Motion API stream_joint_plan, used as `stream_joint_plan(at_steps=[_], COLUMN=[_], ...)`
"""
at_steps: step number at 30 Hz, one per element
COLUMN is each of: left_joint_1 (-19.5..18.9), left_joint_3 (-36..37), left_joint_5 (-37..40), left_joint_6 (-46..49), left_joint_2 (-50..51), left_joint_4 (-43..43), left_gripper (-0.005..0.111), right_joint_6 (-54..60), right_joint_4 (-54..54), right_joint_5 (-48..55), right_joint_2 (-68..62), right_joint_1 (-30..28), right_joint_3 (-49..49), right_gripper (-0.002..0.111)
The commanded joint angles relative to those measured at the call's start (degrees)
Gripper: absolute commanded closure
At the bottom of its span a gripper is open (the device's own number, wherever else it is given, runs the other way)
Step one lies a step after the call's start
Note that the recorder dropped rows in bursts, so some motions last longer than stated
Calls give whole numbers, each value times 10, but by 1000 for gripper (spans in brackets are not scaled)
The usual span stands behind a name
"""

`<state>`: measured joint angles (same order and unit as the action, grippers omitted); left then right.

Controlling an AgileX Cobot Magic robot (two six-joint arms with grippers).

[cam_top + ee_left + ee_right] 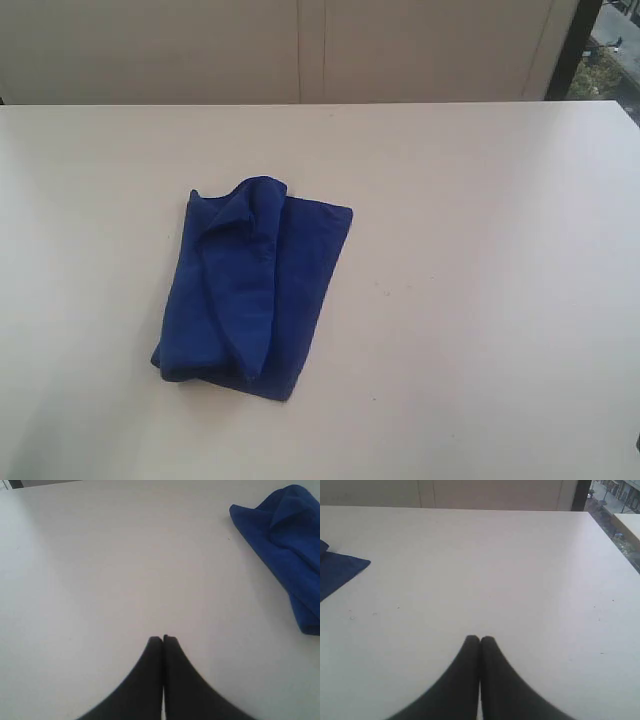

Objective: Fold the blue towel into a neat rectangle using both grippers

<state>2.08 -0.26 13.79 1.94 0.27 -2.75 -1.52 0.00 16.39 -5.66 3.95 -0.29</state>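
The blue towel (250, 290) lies on the white table, left of the middle in the exterior view, folded into a rough oblong with a loose bunched flap along its top. Part of the blue towel (290, 555) shows in the left wrist view, and one corner of the blue towel (337, 570) in the right wrist view. My left gripper (163, 638) is shut and empty over bare table, well away from the cloth. My right gripper (480, 638) is shut too, holding nothing, apart from the towel. Neither gripper appears in the exterior view.
The white table (480, 300) spreads wide around the towel. A pale wall (300, 50) runs behind its far edge. A dark window frame (575, 45) stands at the back right, and the table's right edge (615, 545) shows in the right wrist view.
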Motion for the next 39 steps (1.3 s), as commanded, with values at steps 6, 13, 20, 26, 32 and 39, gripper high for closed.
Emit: stream_joint_plan(at_steps=[6, 13, 20, 26, 32, 39], left_joint_1=[-3, -3, -3, -3, -3, -3], left_joint_3=[3, 3, 3, 3, 3, 3], left_joint_5=[-2, -2, -2, -2, -2, -2], left_joint_6=[-5, -5, -5, -5, -5, -5], left_joint_2=[-3, -3, -3, -3, -3, -3], left_joint_4=[0, 0, 0, 0, 0, 0], left_gripper=[107, 107, 107, 107, 107, 107], right_joint_6=[2, 2, 118, 114, 71, -86], right_joint_4=[-5, -5, -20, -20, -9, -9], right_joint_5=[-2, -125, -194, -196, -214, -229], right_joint_2=[2, 2, 2, 2, 2, 2], right_joint_1=[-5, -5, -5, -5, -5, -5], right_joint_3=[3, 3, 3, 3, 3, 3], right_gripper=[108, 108, 108, 108, 108, 108])
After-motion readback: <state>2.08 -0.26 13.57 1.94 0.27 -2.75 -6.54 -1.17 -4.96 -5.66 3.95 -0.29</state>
